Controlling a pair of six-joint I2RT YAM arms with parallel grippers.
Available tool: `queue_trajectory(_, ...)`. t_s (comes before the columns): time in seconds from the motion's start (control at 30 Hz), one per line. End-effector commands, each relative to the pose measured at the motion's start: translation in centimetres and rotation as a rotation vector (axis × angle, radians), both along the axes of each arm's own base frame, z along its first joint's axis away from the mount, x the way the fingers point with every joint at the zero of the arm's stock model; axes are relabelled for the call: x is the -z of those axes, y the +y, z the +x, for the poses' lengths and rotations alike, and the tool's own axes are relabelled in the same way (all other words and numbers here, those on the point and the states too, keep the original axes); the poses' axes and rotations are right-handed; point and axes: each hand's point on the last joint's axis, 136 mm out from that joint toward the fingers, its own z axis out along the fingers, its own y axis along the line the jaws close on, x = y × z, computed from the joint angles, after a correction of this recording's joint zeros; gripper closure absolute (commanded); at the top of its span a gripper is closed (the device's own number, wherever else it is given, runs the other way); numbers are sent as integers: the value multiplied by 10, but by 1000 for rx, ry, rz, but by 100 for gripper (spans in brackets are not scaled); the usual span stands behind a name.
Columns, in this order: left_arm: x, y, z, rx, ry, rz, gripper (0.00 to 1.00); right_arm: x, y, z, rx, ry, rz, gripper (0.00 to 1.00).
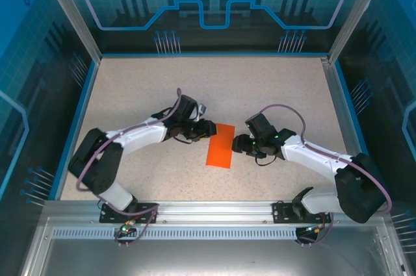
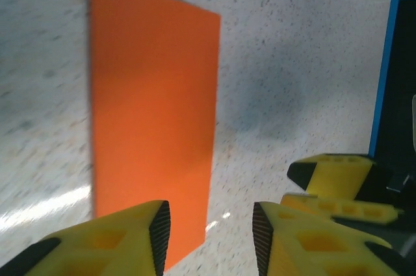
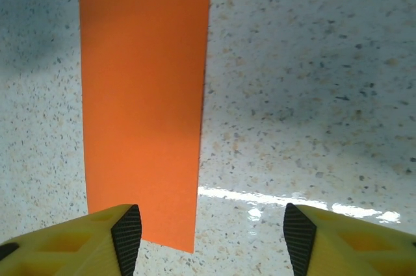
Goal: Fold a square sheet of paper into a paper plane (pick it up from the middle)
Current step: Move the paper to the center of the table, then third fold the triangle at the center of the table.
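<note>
On the left of the speckled table [image 1: 273, 94], the left arm is seen bent toward the middle. The left gripper [image 1: 209, 129] is held low, just beside the upper left edge of the orange sheet of paper [image 1: 220, 145]. Its jaws are parted and nothing is clasped. In the left wrist view, bare table and one corner of the sheet [image 2: 153, 113] are seen in the gap between the yellow fingers [image 2: 110, 240].

The sheet is laid flat near the middle of the table, between the two grippers. It is shown as a narrow rectangle, longer than wide, slightly slanted in the top view.

Just beside its right edge the right gripper [image 1: 235, 143] is placed, pointed at the sheet. Its jaws are spread wide and nothing is grasped. In the right wrist view the near end of the sheet [image 3: 143, 94] is seen next to the finger [image 3: 97, 240] at the left of that view, and speckled table is seen across the rest of the gap.
</note>
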Motion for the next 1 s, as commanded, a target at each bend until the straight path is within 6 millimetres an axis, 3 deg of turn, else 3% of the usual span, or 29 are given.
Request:
queue_trajectory(0.0,10,-16,6,26,56,-11,63,2,-6,2,50,4,16,35)
queue_trajectory(0.3,59,-16,11,5,186,77,67,4,-1,-1,36,6,57,26)
queue_trajectory(0.57,86,16,2,-69,220,240,67,10,6,-5,21,47,69,25)
queue_trajectory(0.97,94,54,-20,-188,225,332,67,20,48,-34,-51,153,116,27)
